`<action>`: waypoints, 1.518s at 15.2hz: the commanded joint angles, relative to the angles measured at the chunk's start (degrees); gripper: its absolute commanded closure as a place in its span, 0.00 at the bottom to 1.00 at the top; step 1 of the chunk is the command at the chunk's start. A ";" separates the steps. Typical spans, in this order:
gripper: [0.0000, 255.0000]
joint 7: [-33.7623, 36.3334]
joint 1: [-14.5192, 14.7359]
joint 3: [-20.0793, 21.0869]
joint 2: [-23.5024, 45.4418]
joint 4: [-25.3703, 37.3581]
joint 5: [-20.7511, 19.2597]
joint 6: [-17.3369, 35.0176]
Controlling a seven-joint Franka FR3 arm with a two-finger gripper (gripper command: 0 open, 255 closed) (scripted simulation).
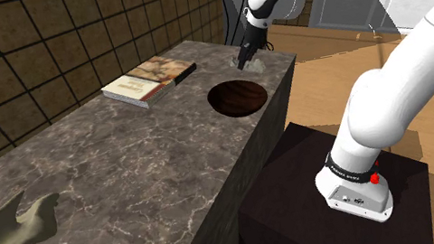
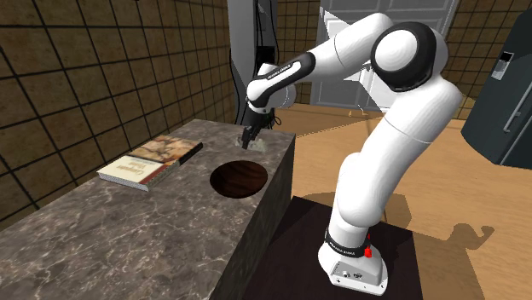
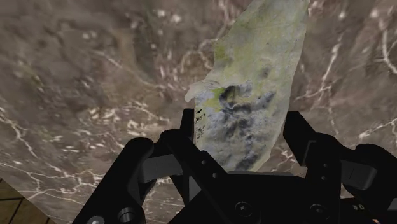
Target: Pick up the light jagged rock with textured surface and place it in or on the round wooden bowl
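Note:
The light jagged rock [image 3: 254,83], pale with greenish and dark patches, lies at the far end of the marble counter [image 1: 108,191], close to its corner. My gripper [image 3: 240,137] reaches down over it, and the two black fingers stand open at the rock's two sides. In the shoulder view the gripper [image 1: 248,61] is low on the counter at the rock [image 1: 258,65]. The round dark wooden bowl [image 1: 237,97] sits empty a short way nearer the camera, by the counter's edge. From the second exterior view the rock [image 2: 258,145] lies just beyond the bowl [image 2: 238,178], under the gripper [image 2: 249,142].
A book [image 1: 150,80] lies flat to the shoulder view's left of the bowl. A pale greenish lumpy object [image 1: 6,236] rests at the counter's near end. My dark stand [image 1: 310,192] is beside the counter's edge. Brown tiled walls back the counter.

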 commanded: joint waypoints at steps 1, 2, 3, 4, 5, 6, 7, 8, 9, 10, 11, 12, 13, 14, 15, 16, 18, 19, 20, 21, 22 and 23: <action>1.00 0.79 -0.32 0.49 -0.89 1.01 -0.65 -1.81; 1.00 1.11 -0.43 0.69 -1.26 1.49 -0.89 -2.62; 1.00 1.42 -0.55 0.89 -1.61 1.98 -1.12 -3.42; 1.00 1.71 -0.65 1.09 -1.94 2.48 -1.33 -4.22; 1.00 1.99 -0.74 1.27 -2.26 3.00 -1.52 -5.02; 1.00 2.26 -0.83 1.45 -2.57 3.53 -1.70 -5.82; 1.00 2.52 -0.90 1.63 -2.85 4.07 -1.86 -6.61; 1.00 2.77 -0.97 1.80 -3.12 4.62 -2.01 -7.40; 1.00 3.01 -1.03 1.96 -3.38 5.18 -2.15 -8.19; 1.00 3.24 -1.08 2.12 -3.62 5.75 -2.28 -8.98; 1.00 3.46 -1.13 2.28 -3.85 6.33 -2.40 -9.76; 1.00 3.68 -1.17 2.43 -4.06 6.93 -2.51 -10.54; 1.00 3.88 -1.20 2.57 -4.25 7.54 -2.60 -11.32; 1.00 4.08 -1.23 2.72 -4.43 8.15 -2.69 -12.10; 1.00 4.28 -1.25 2.85 -4.60 8.78 -2.77 -12.87; 1.00 4.46 -1.27 2.98 -4.75 9.42 -2.84 -13.64; 1.00 4.82 -1.29 3.23 -5.01 10.73 -2.96 -15.18; 1.00 4.99 -1.29 3.35 -5.12 11.40 -3.01 -15.94; 1.00 4.99 -1.30 3.35 -5.13 11.40 -3.01 -15.95; 1.00 6.56 -1.44 4.67 -6.83 9.78 -3.55 -15.83; 1.00 8.09 -1.58 6.00 -8.47 8.21 -3.99 -15.76; 1.00 9.60 -1.69 7.33 -10.07 6.71 -4.32 -15.72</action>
